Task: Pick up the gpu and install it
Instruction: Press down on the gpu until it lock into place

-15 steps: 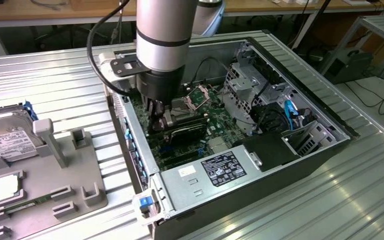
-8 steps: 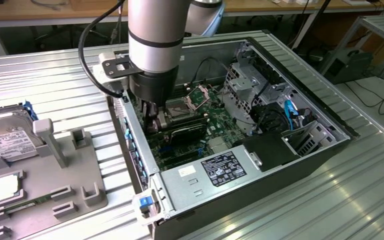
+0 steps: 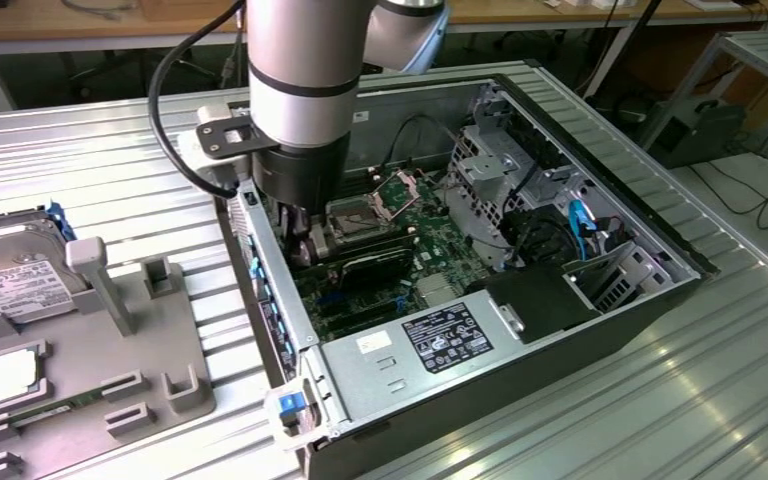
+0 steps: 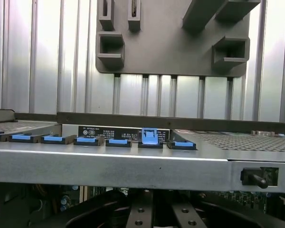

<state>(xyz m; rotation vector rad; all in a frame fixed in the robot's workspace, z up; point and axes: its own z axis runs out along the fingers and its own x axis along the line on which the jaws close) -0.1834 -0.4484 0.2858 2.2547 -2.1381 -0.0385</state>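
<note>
While the arm reaches down into the open case, the gripper sits low over the motherboard, near the case wall on the exterior view's left. Its jaws are clenched; I can't tell from the pictures whether anything is pinched between them.

The gpu looks like the dark flat card lying across the board just beside the gripper, inside the case and off the tray. So my read: pickup and carry are done, and the card is at or in its slot. Whether it's fully seated I can't say, since the slot edge is hidden.

In the wrist view, the case's rear rail runs across, with a row of blue slot clips; one clip stands raised above the rest. That suggests the bracket end isn't latched yet, but that's a guess.

The hard drive sits on the tray at the exterior view's left, with a silver chip in front of it.

Writing: the white label on the drive, the black label on the power supply and the dark strip behind the clips all carry print, none of it legible.
</note>
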